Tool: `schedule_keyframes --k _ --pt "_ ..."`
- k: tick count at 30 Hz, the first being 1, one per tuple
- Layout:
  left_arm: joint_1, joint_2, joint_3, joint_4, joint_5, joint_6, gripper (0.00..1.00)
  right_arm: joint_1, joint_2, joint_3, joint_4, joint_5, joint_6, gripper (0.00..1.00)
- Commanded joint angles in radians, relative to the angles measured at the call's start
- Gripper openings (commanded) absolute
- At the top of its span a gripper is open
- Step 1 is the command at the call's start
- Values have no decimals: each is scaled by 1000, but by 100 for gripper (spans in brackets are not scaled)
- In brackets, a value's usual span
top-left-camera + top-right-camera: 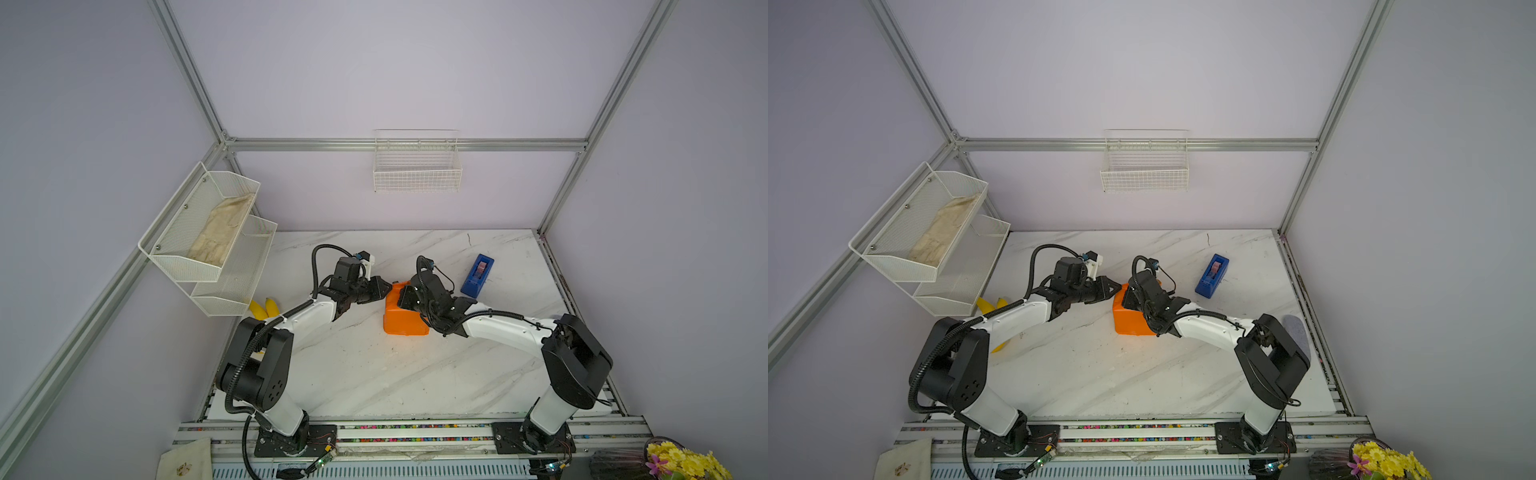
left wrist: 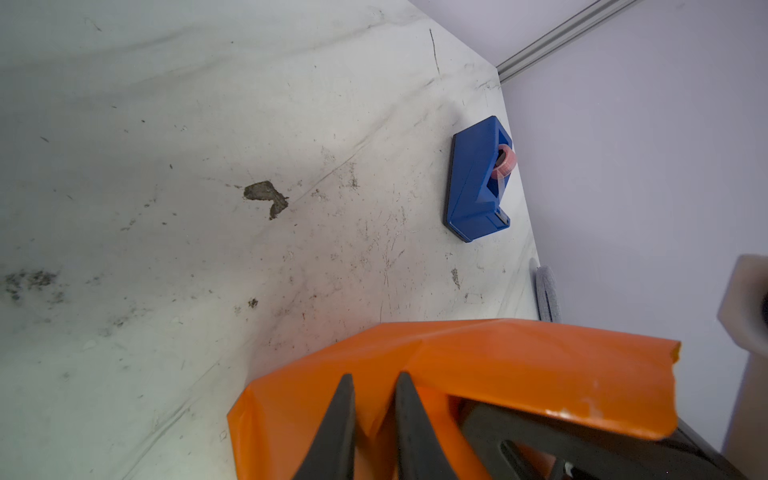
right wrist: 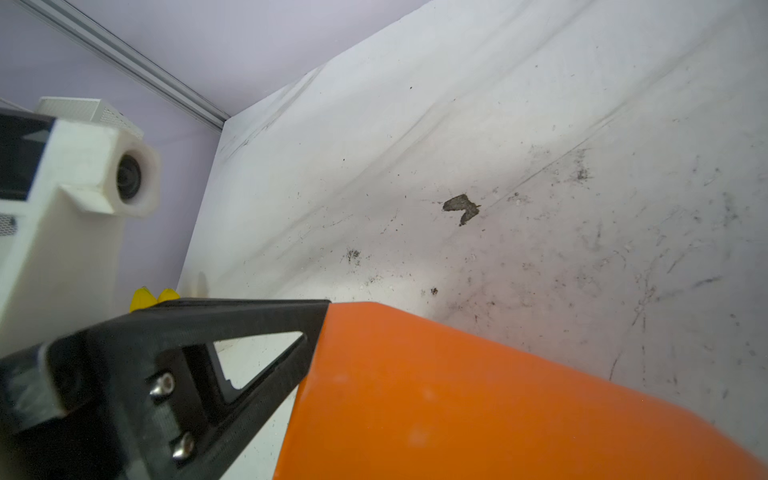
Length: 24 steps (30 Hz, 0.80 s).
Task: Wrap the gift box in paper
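Since the left hand stands at the parcel's far left corner with its fingers narrowly apart astride a ridge of the paper, we cannot tell whether it pinches that fold. The right hand is clenched atop the parcel, and the orange sheet hides what, if anything, it holds. The paper lies folded into a blocky bundle in the middle of the counter, between both hands. The gift box does not show, so we judge it covered. One flap juts loose, and the tape dispenser sits apart. We reckon the main wrap done, with end folds and taping left.
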Motion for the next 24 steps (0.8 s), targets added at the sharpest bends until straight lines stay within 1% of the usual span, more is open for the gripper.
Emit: schedule_keyframes --k 1,3,5,7,12,17,22,24 --pt "7 -9 59 -66 -48 6 16 0 12 -51 -142 -3 2 0" --pt "5 -32 51 -80 -48 11 20 -1 15 -50 -142 -4 2 0" --pt "-10 -59 42 -107 -52 30 29 -1 17 -48 -141 -7 3 0" --pt "-33 -91 25 -145 -75 47 32 0 17 -46 -143 -6 2 0" --pt "-56 -131 -49 -179 -98 38 32 -1 15 -43 -150 -6 2 0" --pt "-71 -145 -103 -175 -68 22 30 -1 8 -42 -153 -7 3 0" --pt "-78 -149 -144 -166 -83 10 29 0 2 -36 -152 -3 2 0" --pt "-78 -138 -147 -167 -83 8 27 0 -7 -27 -132 -35 -11 0"
